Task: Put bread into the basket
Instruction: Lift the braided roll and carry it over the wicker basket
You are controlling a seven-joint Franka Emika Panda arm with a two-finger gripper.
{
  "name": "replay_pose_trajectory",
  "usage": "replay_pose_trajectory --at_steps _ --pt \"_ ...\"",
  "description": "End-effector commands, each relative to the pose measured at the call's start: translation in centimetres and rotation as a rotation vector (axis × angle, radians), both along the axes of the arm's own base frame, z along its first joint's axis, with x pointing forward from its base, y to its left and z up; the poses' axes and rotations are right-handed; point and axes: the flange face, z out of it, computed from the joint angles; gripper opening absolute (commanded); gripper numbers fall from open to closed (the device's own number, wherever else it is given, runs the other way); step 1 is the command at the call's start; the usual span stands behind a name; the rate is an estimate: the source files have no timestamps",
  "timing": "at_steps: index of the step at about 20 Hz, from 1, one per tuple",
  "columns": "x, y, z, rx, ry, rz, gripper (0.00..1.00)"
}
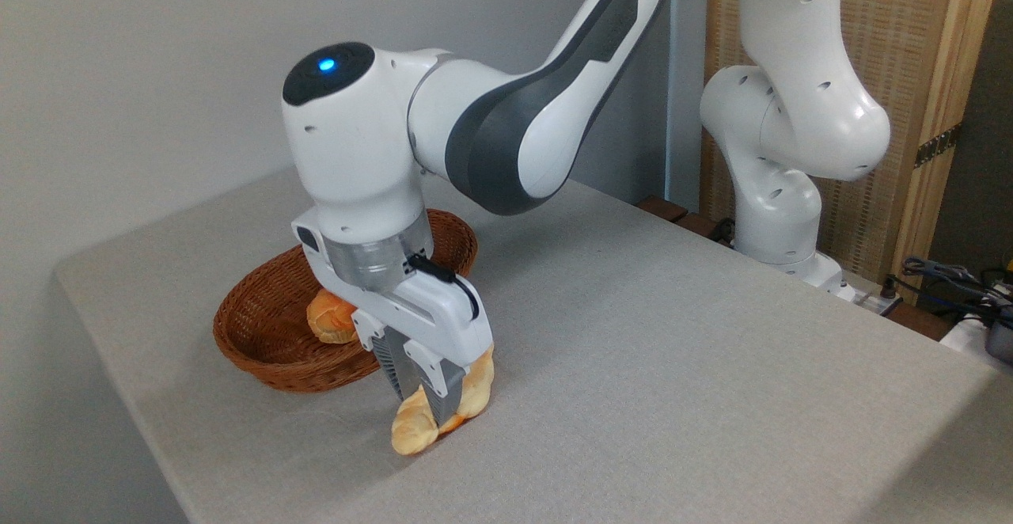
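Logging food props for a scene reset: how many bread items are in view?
2. The bread sits on the table between the gripper jaws; an orange roll lies inside the basket. The arm may hide others.

Arm bent low, fingers (413, 385) clamped (pointing down)

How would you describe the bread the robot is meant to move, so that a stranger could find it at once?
Start at the wicker basket on the grey table. Just to its right, outside the rim, the end effector is closed around the bread, a long, pale-golden loaf. The other piece, a rounder, darker orange roll, lies inside the basket.
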Motion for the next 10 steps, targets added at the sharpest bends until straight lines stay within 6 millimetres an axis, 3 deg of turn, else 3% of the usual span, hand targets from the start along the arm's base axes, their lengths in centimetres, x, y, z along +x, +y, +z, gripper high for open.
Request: replay_pose_trajectory --at_steps 1,6,10 --pt "-0.4 1.6 4.0 0.008 -0.070 -0.019 0.44" --pt "-1.0 1.3 8.2 -0.011 -0.144 -0.032 0.44" --pt "-1.2 -0.7 10.9 -0.092 -0.196 -0.038 0.45"
